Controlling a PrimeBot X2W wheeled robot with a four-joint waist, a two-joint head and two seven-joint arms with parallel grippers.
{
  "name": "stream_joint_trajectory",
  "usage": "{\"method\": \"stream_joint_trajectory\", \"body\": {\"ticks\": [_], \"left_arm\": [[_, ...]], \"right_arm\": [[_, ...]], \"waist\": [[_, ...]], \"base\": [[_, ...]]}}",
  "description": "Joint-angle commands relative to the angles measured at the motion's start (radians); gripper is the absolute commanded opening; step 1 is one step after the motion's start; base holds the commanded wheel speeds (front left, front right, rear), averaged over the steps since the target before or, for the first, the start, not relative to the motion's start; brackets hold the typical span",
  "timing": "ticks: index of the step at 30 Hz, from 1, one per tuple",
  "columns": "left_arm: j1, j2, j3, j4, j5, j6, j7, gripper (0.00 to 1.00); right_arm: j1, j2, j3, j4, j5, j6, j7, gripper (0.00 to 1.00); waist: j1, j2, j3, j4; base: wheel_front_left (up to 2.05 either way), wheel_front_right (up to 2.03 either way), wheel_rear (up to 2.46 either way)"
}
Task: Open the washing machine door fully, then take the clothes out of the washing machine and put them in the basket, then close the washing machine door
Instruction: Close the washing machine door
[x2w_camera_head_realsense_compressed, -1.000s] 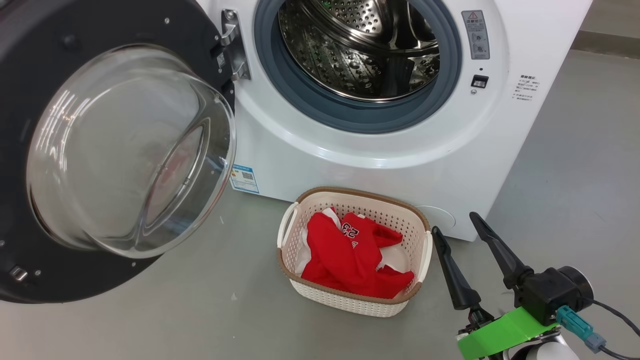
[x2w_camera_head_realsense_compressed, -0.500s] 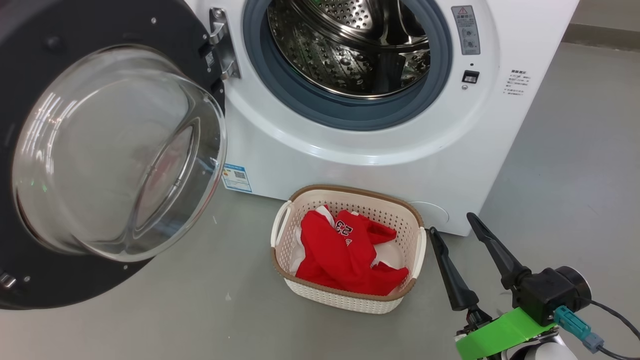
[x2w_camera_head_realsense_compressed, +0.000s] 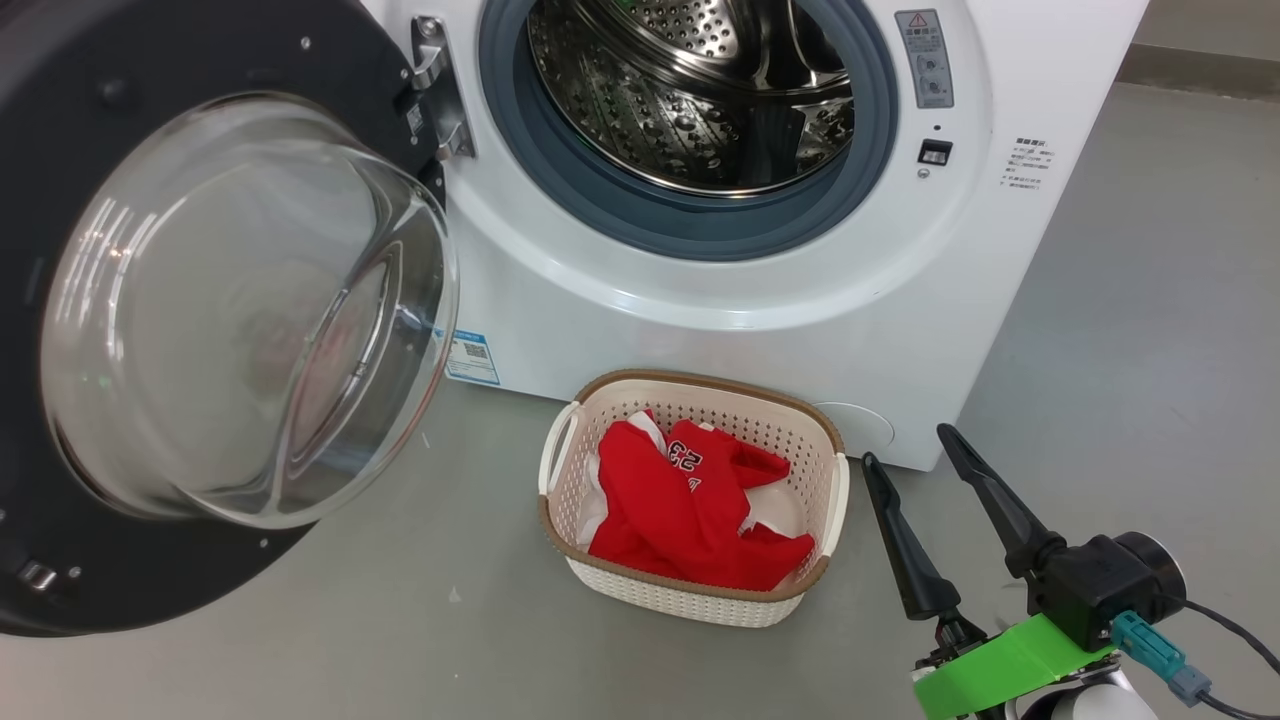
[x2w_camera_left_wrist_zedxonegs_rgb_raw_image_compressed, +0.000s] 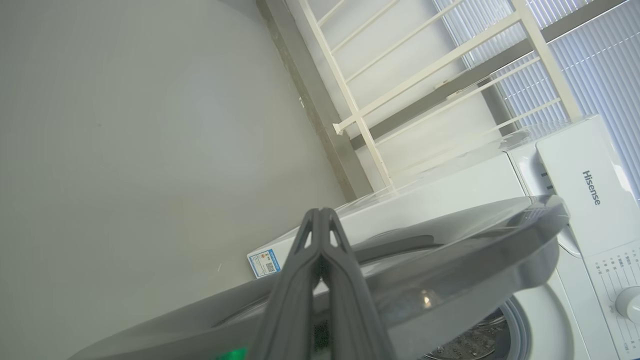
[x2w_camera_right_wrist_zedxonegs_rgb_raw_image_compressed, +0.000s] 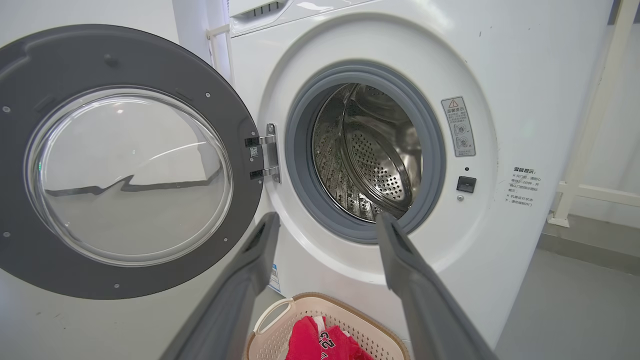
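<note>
Washing machine door (x2w_camera_head_realsense_compressed: 230, 310) is standing swung wide open at the left of the washing machine (x2w_camera_head_realsense_compressed: 760, 310). It is hanging on its metal hinge (x2w_camera_head_realsense_compressed: 437, 95), with the clear glass bowl bulging outward inside the wide black rim. The round opening is lying uncovered: the grey gasket (x2w_camera_head_realsense_compressed: 700, 228) is ringing the steel drum (x2w_camera_head_realsense_compressed: 690, 90), and no fabric is showing in the visible part of the drum. A small blue label (x2w_camera_head_realsense_compressed: 472, 357) is sitting low on the white front panel, just beside the edge of the glass bowl.

The basket (x2w_camera_head_realsense_compressed: 700, 384) is resting on the grey floor (x2w_camera_head_realsense_compressed: 300, 620) directly below the opening, close against the machine's front. The clothes (x2w_camera_head_realsense_compressed: 690, 510) are lying crumpled inside it, red fabric with white trim and a black number print facing up.

The right gripper (x2w_camera_head_realsense_compressed: 908, 445) is hovering just to the right of the basket with its two dark fingers spread wide apart and nothing between them. In the right wrist view these fingers are pointing toward the drum opening.

The left gripper (x2w_camera_left_wrist_zedxonegs_rgb_raw_image_compressed: 320, 216) is appearing in the left wrist view with its fingers pressed together, gripping nothing. It is positioned over the door's glossy outer edge; whether it is touching that edge cannot be told.
</note>
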Motion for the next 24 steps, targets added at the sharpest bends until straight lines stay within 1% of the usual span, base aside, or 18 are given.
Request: {"method": "stream_joint_trajectory", "body": {"ticks": [1, 9, 16, 24], "left_arm": [[0.014, 0.028, -0.004, -0.034, -0.018, -0.017, 0.033, 0.00], [0.049, -0.020, 0.017, -0.130, -0.086, -0.042, 0.102, 0.00], [0.117, -0.059, 0.023, -0.209, -0.109, -0.039, 0.133, 0.00], [0.177, -0.126, 0.058, -0.323, -0.183, -0.034, 0.176, 0.00]], "right_arm": [[-0.004, 0.000, 0.016, -0.029, -0.003, 0.005, -0.005, 1.00], [-0.009, 0.000, 0.020, -0.029, 0.009, 0.005, -0.010, 1.00], [-0.013, 0.000, 0.024, -0.024, 0.014, 0.005, -0.014, 1.00], [-0.014, 0.000, 0.027, -0.018, 0.019, 0.005, -0.017, 1.00]], "waist": [[0.0000, 0.0000, 0.000, 0.002], [0.0000, 0.0000, 0.004, 0.010], [0.0000, 0.0000, 0.000, 0.011], [0.0000, 0.0000, -0.005, 0.011]], "base": [[0.00, 0.00, 0.00], [0.00, 0.00, 0.00], [0.00, 0.00, 0.00], [0.00, 0.00, 0.00]]}}
